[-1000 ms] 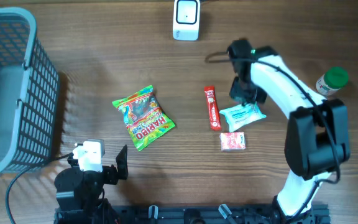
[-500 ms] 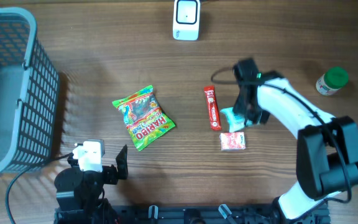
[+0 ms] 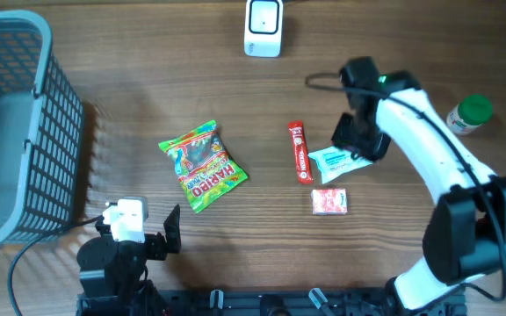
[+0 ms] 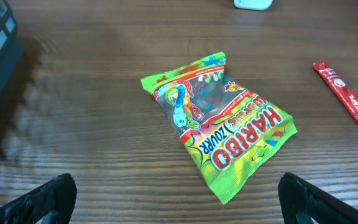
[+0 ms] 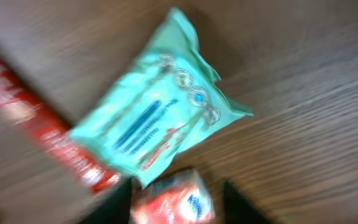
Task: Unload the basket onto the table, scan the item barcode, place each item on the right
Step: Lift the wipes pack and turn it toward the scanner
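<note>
first, nearest to us, the left gripper [image 4: 178,202] hovers low at the front edge of the bench [image 3: 130,79]. its jaws are spread wide with nothing between them, and we judge it is parked there to keep out of the way. just beyond it the haribo gummy bag [image 4: 219,124] lies flat, print side up, well apart from the other goods.

over to the right, a small red-and-white packet [image 3: 328,200] sits closest to the front. just behind it the mint-green packet [image 5: 160,118] lies flat and skewed on the wood, one corner near the red nescafe stick [image 3: 299,152] at its left. the right gripper [image 5: 178,200] hangs over this cluster, pointing down. in its wrist view the two fingertips [image 5: 112,202] show as dark blurs standing apart with no packet pinched between them, so we read it as parted and empty.

the mint-green packet, directly below it, is our best guess at the item to be scanned. it rests on the bench, not in a grip, and its print is too blurred to find a barcode. farther right a green-capped bottle [image 3: 469,114] sits alone. along the left side stands the grey plastic basket [image 3: 16,123], probably for scanned goods.

farthest away, at the back edge, sits the white barcode scanner [image 3: 263,26], well apart from the packet. the item would have to be lifted and carried there, code turned toward its window.
</note>
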Robot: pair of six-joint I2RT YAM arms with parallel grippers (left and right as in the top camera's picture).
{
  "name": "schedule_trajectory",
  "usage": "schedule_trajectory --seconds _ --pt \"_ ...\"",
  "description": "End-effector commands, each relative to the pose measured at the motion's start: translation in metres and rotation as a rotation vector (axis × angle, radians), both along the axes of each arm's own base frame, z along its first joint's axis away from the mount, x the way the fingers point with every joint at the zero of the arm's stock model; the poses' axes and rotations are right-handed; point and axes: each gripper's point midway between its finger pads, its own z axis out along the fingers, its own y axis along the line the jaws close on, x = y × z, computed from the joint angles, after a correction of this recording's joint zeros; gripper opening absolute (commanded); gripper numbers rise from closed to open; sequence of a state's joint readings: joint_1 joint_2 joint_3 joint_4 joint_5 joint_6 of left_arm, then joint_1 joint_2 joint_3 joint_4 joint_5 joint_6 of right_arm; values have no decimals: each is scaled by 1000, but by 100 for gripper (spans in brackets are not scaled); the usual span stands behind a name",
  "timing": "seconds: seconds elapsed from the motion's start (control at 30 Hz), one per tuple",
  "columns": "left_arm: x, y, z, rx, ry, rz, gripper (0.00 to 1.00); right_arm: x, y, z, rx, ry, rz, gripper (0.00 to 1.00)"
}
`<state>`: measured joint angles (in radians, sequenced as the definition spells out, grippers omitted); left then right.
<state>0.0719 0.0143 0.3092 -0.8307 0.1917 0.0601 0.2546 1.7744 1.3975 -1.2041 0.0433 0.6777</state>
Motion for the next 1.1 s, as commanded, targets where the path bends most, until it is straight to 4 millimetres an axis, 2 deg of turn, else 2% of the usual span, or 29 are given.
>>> schedule_trajectory --seconds 0.0,0.1,0.33,0.6,0.83,1.07 --pt "0 0 -1 14 -6 -10 100 3 15 36 41 -81 63 81" --pt "0 -1 -1 14 -6 -10 100 0 25 34 -4 -88 173 100" --pt "0 0 -1 14 -6 -10 100 -9 42 -3 -230 -128 363 100" --pt "0 0 -1 14 -6 -10 100 -2 17 -43 -439 -110 396 100" --pt "0 0 -1 14 -6 -10 100 -5 14 -76 -479 -16 463 99" --pt "0 0 -1 14 -6 -10 100 -14 11 -90 -484 53 478 99"
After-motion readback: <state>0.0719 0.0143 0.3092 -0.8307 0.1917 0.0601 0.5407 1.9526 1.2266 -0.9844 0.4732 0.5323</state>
